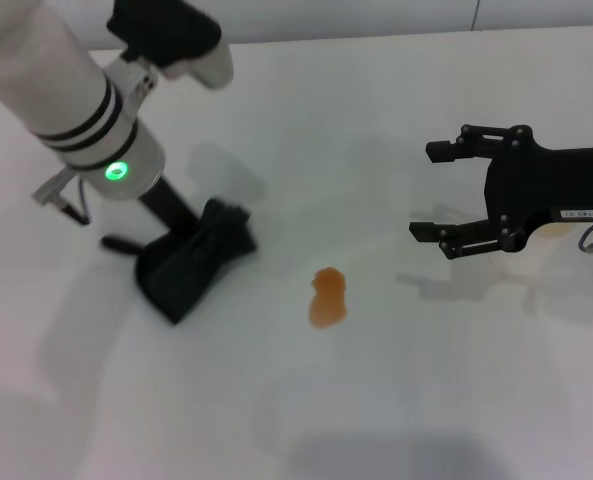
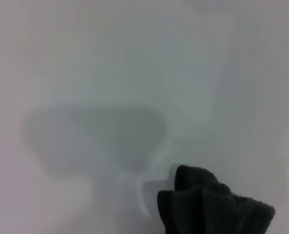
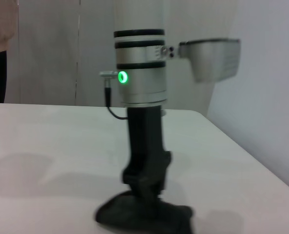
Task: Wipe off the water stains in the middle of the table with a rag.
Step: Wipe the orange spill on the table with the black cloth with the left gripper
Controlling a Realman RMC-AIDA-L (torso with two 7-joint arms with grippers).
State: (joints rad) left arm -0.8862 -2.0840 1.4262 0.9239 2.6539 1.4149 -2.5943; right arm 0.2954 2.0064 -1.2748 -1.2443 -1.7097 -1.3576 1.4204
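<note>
The water stains are one small orange blotch with a lumpy shape, sitting near the middle of my white counter. It is bare and nothing touches it.

The rag lies to the left of the blotch, near it but apart. It is dark and bunched up, held in my left tool. My left tool comes straight down onto it. Its tips are nearly closed and pinch the cloth. In my left wrist view I see only one corner of the rag at the edge, cut off, and the rest is plain white counter with a soft grey shadow.

My right tool hangs over the counter on the right side, well apart from the blotch. Its two black fingers are spread wide with nothing between them. The rest of that arm runs out of the picture.

From my right wrist view I see my left arm standing upright with the rag in its grip, with a green light glowing on its silver part. The bottom of the rag is cut off there.

Behind the counter is a pale wall with thin dark lines.
</note>
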